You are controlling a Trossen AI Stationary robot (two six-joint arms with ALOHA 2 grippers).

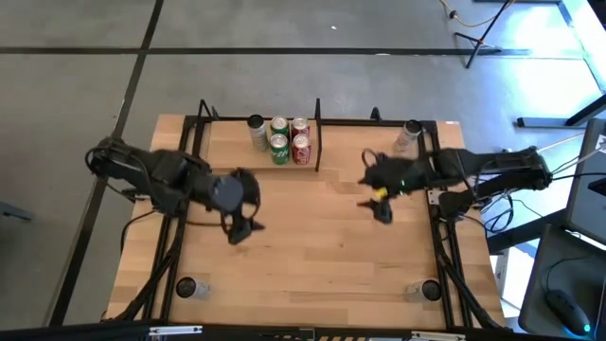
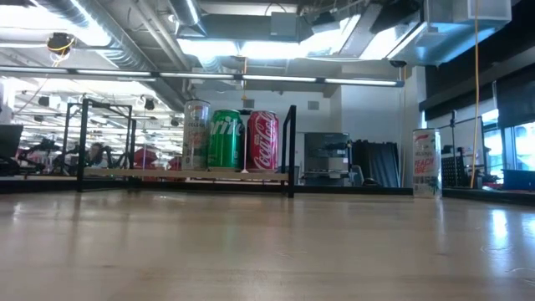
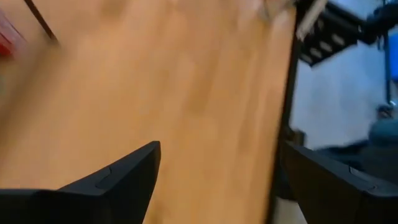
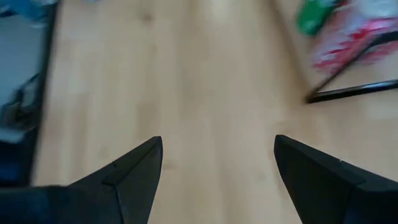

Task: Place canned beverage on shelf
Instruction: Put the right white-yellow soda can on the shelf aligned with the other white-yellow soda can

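Observation:
The shelf is a light plank in a black rod frame at the table's far edge, left of centre. Several cans stand on its right end: a silver one, green ones and red ones. A lone white canned beverage with red print stands upright on the tabletop near the far right corner and also shows in the low view. My left gripper hovers open over the table's left middle, and my right gripper hovers open over the right middle, short of the lone can. Both are empty.
Two small round items stand at the near corners, one left and one right. Black frame rails run along the table's left and right sides. Bare wood lies between the two grippers.

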